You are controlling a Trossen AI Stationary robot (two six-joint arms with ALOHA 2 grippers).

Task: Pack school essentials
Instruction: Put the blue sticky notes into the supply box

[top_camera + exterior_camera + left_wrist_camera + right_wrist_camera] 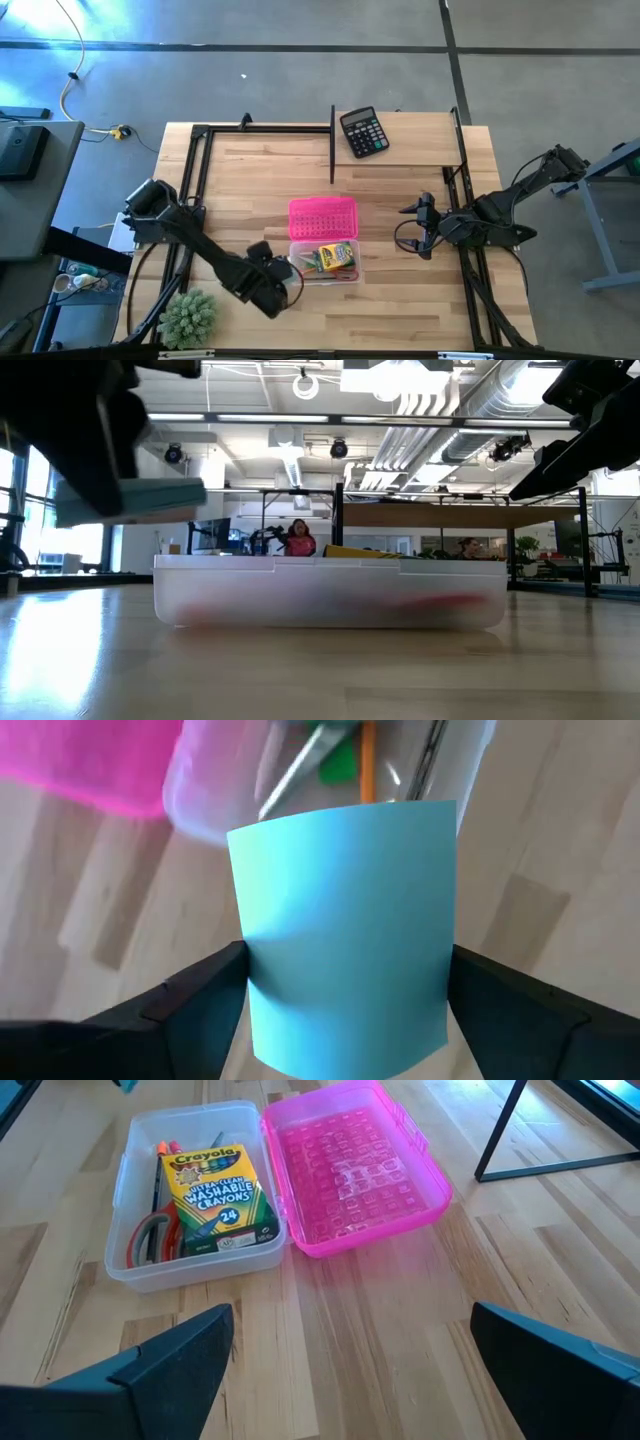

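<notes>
My left gripper [283,282] is shut on a light blue square notepad [345,920], which also shows in the low view as the notepad [130,500]. It hovers just left of the clear box [325,262]. In that box lie the yellow-green crayon box [218,1195], red-handled scissors [150,1240], an orange pencil [367,770] and a green eraser [340,762]. The box's pink lid [322,218] lies open on the table, on its far side. My right gripper [352,1325] waits open at the table's right, pointing toward the box. My left gripper pinches the notepad between its two fingers by two opposite side edges [247,970], in the half nearer the wrist. The fingers [190,995] slant steeply down from above. The pad is bowed between them. It hangs lifted clear of the table, as the low view shows.
A black calculator [363,131] lies at the far edge. A fuzzy green plant [188,318] stands at the near left corner. A black frame [332,145] rises along the far and left sides. Bare wood lies between the box and my right gripper.
</notes>
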